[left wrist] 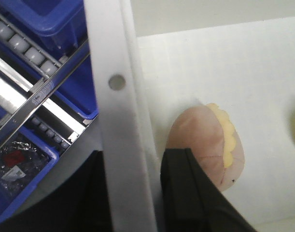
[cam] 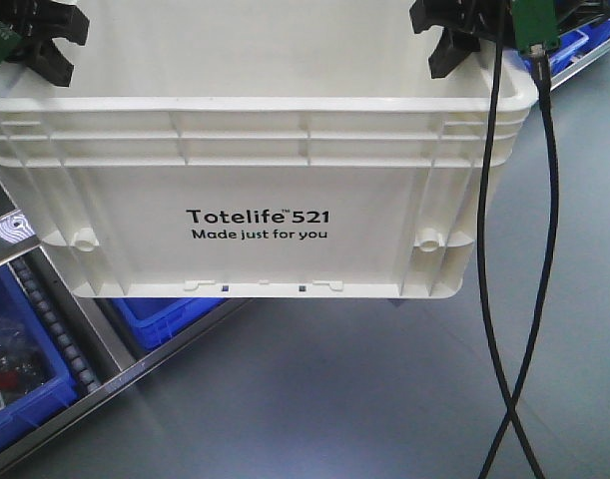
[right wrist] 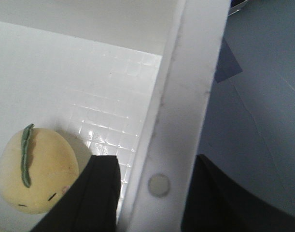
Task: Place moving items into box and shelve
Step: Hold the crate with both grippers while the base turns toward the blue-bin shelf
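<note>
Your left gripper [cam: 43, 42] and right gripper [cam: 462, 38] each pinch a side rim of the box [cam: 255, 190]. It seems lifted, just right of the shelf rail [cam: 95, 349] — lift unevenly and a rim could slip free.

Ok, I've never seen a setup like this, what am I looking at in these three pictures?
It's a two-armed robot on a mobile base. The wide picture looks forward from its body: a white Totelife crate held up, with blue bins on a roller shelf to the left. The other two come from wrist cameras. The left pincer and right pincer each clamp the crate's rim. Inside lie a pink-and-yellow soft toy and a yellow fruit-shaped toy with a green leaf.
</note>
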